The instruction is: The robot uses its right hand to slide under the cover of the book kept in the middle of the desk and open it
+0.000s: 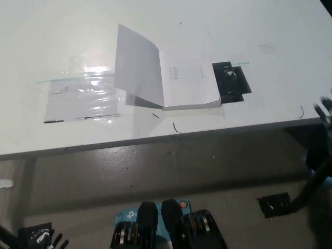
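Observation:
A white book [189,78] lies in the middle of the white desk [62,31]. Its cover [137,67] stands raised and leans left, and the first page shows with a small print mark. My black right hand [324,108] is only a blur at the picture's right edge, off the desk's front corner and far from the book, fingers apart and empty. The black and white left hand [47,239] rests at the bottom left, mostly cut off, below the desk and holding nothing.
A black marked patch [232,82] sits on the desk right of the book. A shiny clear sheet [83,96] is taped down to the left. The desk's front edge [155,137] runs across; below is grey floor with black tape [274,204].

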You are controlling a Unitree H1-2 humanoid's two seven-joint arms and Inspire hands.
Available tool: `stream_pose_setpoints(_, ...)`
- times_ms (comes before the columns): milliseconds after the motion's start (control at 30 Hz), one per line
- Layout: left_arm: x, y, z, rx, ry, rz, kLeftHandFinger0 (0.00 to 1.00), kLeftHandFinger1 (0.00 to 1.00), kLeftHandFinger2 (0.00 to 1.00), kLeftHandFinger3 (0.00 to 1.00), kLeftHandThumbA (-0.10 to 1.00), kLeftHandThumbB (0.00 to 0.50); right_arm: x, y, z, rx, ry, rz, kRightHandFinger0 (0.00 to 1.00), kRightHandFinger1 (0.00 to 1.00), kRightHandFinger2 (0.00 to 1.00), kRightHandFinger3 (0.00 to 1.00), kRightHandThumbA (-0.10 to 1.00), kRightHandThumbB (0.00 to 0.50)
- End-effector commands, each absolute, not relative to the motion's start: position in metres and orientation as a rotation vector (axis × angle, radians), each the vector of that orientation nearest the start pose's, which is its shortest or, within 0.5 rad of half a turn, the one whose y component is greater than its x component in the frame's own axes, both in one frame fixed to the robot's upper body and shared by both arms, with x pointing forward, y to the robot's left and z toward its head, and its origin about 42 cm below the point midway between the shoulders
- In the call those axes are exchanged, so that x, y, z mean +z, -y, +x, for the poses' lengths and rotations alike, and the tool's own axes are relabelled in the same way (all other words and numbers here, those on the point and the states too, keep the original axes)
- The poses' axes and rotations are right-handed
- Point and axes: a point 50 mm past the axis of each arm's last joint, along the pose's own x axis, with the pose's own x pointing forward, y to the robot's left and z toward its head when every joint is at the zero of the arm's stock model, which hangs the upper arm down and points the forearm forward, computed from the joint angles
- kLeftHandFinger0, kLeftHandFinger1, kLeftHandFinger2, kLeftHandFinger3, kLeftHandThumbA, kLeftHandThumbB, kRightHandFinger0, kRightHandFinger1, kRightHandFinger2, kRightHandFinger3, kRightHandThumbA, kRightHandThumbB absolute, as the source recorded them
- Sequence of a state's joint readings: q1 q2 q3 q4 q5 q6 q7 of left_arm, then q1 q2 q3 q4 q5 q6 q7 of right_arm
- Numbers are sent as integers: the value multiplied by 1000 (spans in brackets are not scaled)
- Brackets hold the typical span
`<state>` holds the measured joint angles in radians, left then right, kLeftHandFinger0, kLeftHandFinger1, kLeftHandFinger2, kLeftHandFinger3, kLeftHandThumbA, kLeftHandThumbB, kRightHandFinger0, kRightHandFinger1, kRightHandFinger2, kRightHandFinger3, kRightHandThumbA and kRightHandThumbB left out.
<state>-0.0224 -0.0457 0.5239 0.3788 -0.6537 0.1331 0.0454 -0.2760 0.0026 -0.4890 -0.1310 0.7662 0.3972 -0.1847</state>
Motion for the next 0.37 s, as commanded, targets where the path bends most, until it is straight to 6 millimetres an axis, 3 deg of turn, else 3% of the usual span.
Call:
stream_pose_setpoints(0,-9,-318,234,589,-263,-819,734,754,808,894,969,121,183,313,329,-267,213,888,656,592,683,1000,1000,276)
stream_pose_setpoints(33,-9,-318,235,593,-268,-813,761,776,821,894,973,129,164,319,317,-323,207,890,653,609,715,1000,1000,263)
stream_pose_setpoints(167,-12,-320,232,606,-267,-820,770,795,823,898,977,122,139,317,301,-389,178,900,720,650,757,1000,1000,251)
stream_pose_setpoints(200,-13,-321,232,600,-267,-824,747,787,818,900,969,114,120,315,292,-420,156,914,737,659,769,1000,1000,223)
stream_pose_setpoints(267,-13,-321,232,589,-265,-816,755,785,822,914,985,116,96,307,285,-453,113,935,673,615,767,1000,1000,201)
stream_pose_setpoints(333,-13,-322,231,588,-264,-816,758,788,824,917,987,115,95,306,285,-453,115,935,671,615,769,1000,1000,201)
